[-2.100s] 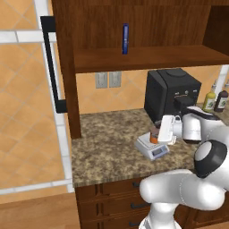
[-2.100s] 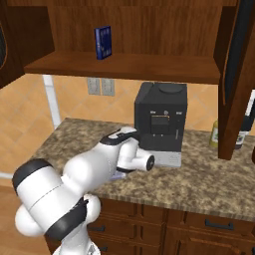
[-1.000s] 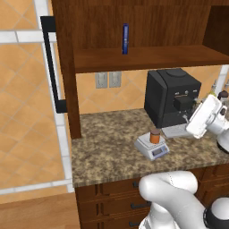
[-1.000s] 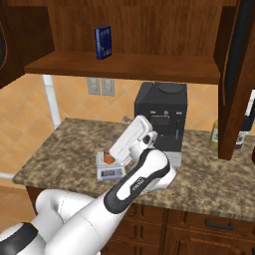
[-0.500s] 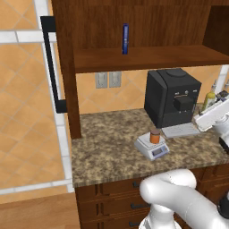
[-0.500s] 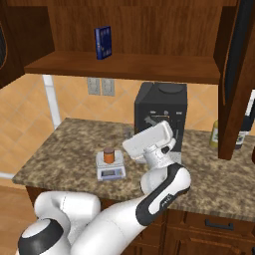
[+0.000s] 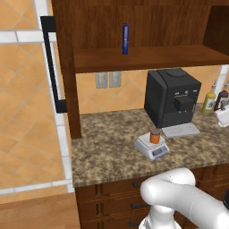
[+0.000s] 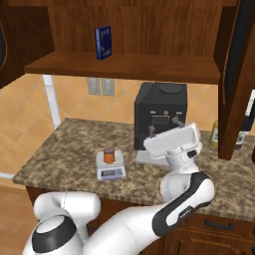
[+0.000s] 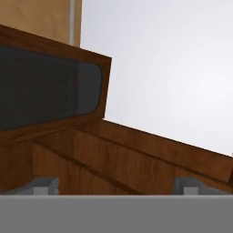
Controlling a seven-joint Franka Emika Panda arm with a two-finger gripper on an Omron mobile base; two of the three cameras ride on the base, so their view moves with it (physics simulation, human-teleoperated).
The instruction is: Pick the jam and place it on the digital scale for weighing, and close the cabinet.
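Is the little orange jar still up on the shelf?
No, the small orange-brown jam jar sits on the light grey digital scale on the counter.

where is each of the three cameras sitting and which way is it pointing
Left base view: behind the arm on its left, facing forward and down at the counter; the jam sits on the digital scale; white arm at lower right.
Right base view: behind on the right, same counter; the arm rises from lower left, hand raised before the coffee machine.
Hand view: on the hand, looking along the open gripper at the cabinet door's glass panel; both fingertips show.
Both base views share jam, scale, coffee machine and the blue box.
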